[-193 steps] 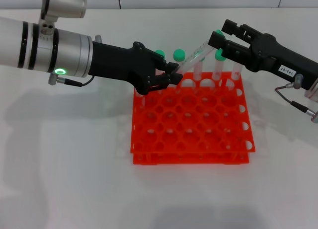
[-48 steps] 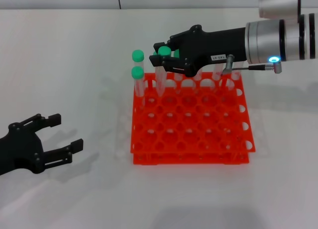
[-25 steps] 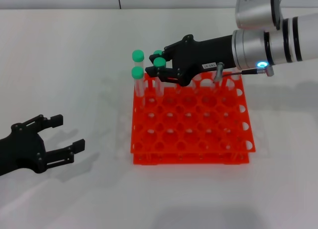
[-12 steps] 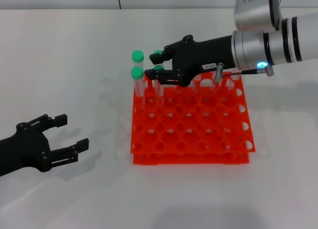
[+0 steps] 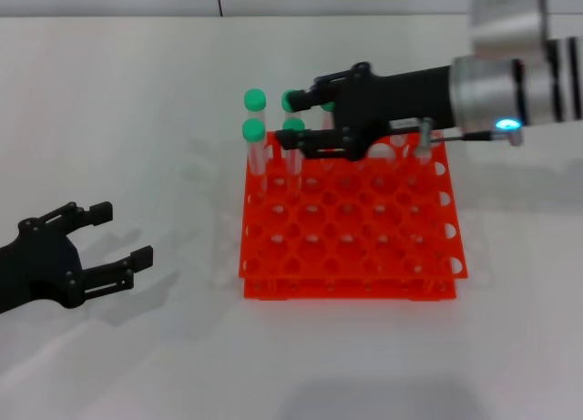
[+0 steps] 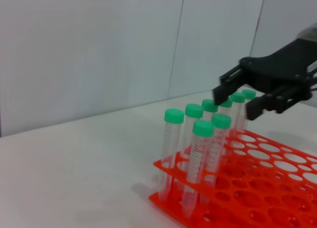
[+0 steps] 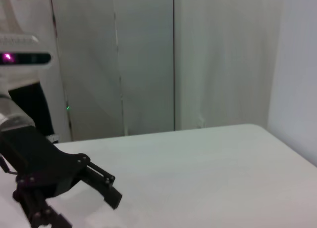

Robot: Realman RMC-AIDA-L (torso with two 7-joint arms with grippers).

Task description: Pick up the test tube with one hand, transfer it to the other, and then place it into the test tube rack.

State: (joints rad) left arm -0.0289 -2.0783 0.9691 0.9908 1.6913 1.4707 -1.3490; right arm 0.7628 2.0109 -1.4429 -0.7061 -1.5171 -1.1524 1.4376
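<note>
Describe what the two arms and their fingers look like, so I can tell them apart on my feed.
The right gripper is black with two slim fingers, on a silver cylindrical wrist with black bands, a blue-green light and a thin cable. The left gripper is plain black with two fingers; its wrist is out of view.

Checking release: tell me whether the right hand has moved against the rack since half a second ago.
Yes. The right hand, open, has shifted slightly toward the robot's right along the test tube rack, off the test tube.
</note>
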